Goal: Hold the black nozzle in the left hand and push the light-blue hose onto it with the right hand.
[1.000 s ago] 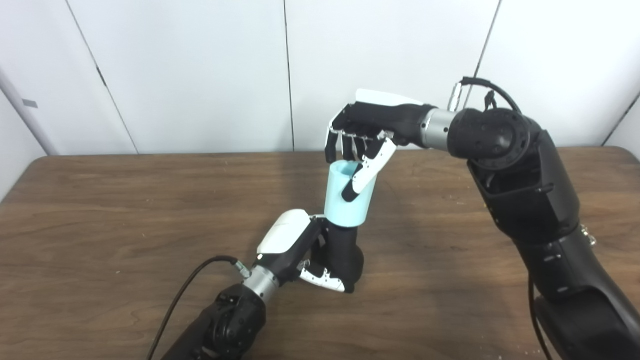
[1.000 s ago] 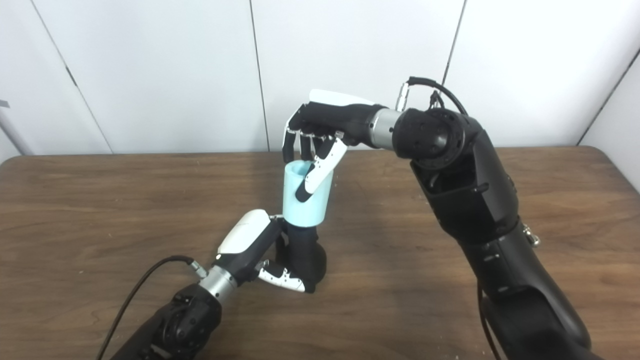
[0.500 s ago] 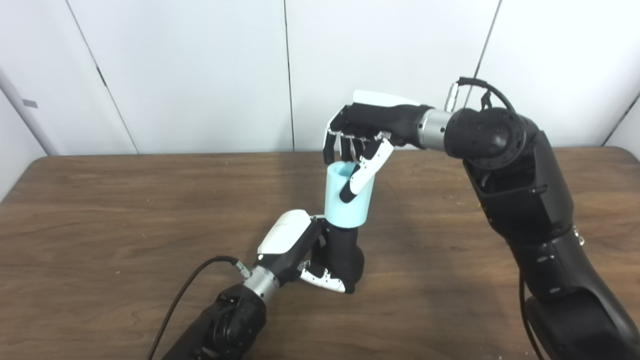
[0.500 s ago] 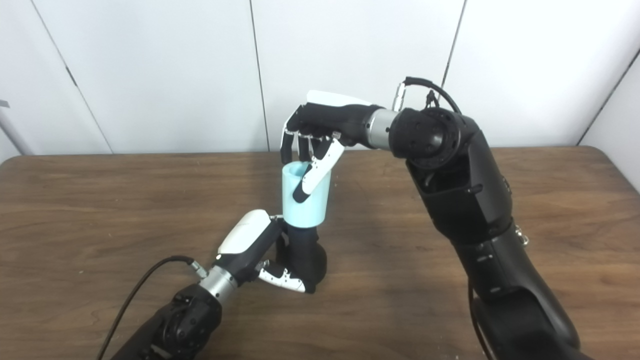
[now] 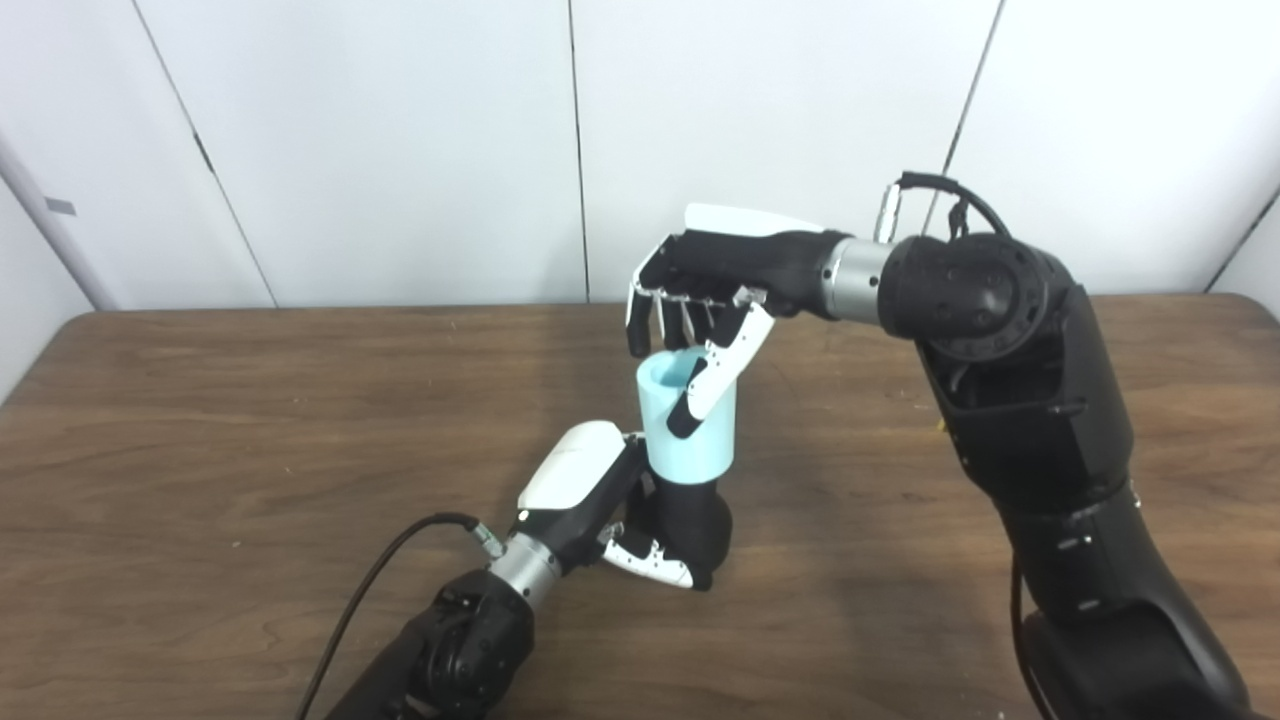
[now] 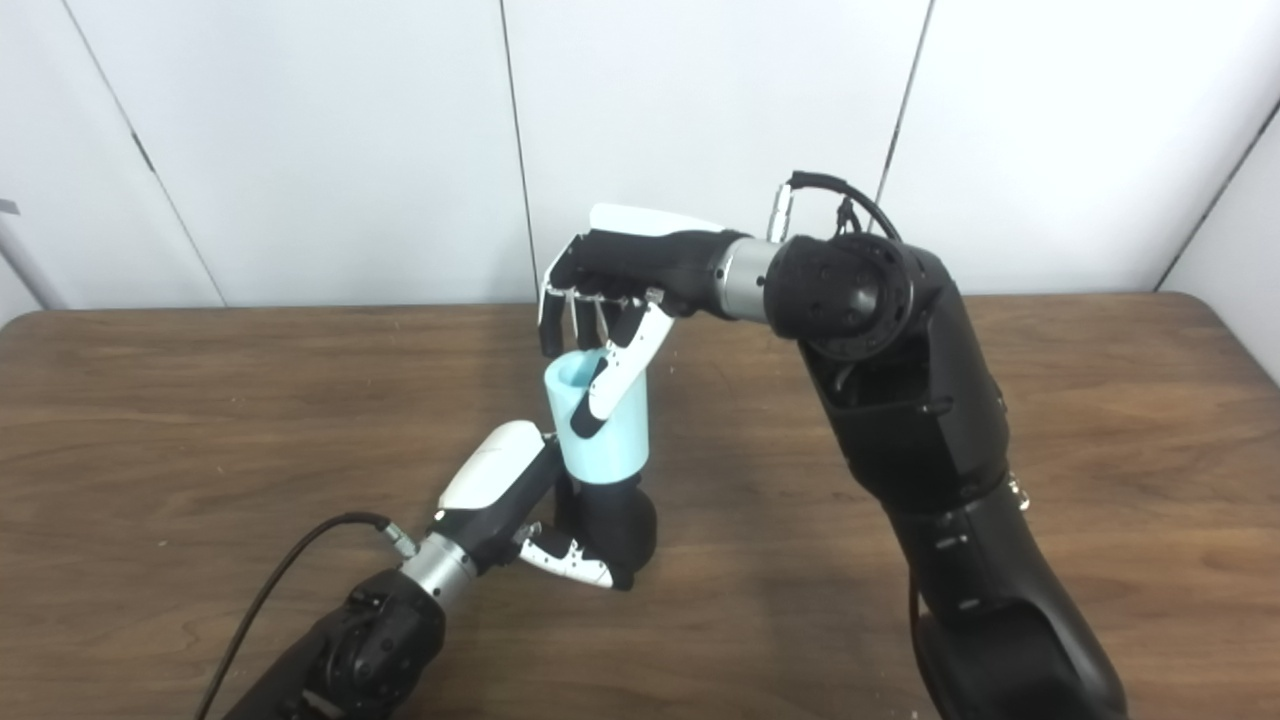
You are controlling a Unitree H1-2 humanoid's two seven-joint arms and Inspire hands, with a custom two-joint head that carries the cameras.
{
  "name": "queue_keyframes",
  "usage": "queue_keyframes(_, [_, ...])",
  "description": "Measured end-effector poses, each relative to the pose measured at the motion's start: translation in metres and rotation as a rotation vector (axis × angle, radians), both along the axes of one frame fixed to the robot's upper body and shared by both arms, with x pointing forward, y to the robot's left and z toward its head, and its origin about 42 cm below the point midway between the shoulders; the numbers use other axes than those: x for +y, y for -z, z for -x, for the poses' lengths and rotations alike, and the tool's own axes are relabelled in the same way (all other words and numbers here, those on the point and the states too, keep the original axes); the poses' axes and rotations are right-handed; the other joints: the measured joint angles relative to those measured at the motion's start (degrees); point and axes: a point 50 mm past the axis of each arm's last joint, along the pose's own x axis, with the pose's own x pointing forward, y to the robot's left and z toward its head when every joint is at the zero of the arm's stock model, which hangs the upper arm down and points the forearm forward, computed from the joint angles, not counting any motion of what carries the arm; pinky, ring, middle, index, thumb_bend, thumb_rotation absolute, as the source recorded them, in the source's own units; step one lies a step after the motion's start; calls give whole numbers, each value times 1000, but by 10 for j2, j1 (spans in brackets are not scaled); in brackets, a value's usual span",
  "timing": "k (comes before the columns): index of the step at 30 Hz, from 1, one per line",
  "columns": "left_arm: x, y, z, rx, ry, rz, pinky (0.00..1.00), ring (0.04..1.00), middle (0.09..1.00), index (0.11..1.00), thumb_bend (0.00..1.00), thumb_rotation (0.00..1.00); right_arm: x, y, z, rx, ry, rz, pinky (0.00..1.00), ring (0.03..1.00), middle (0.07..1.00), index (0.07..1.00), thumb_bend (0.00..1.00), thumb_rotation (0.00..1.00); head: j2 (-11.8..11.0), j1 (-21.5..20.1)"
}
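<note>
While wrapped round the black nozzle (image 5: 690,520) low in mid-frame to brace it upright, left hand (image 5: 610,510), and just above, right hand (image 5: 700,300) pinching the light-blue hose (image 5: 685,425) from the top, presumably to shove it down.

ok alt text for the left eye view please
The right hand grips the top of an upright light-blue hose seated on a black nozzle, which the left hand holds on a brown wooden table.

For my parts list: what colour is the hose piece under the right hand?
The hose is plain light blue, clearest in the left eye view.
</note>
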Motion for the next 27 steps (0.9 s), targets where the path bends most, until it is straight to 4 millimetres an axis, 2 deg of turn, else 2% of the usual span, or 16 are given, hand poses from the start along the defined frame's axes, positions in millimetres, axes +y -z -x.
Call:
queue_keyframes(11, [-2,0,1,4,10,-2,449,433,455,485,520,85,-1,1,24,-81,-57,46,173,245,336,483,519,127,-1,-1])
queue_keyframes(19, [-2,0,1,5,12,-3,449,433,456,485,520,85,-1,1,29,-173,-78,87,133,217,309,482,519,124,1,0])
queue_keyframes(27, [-3,0,1,5,14,-3,443,432,455,485,520,85,-6,6,39,-241,-67,61,150,234,318,483,519,124,1,-1])
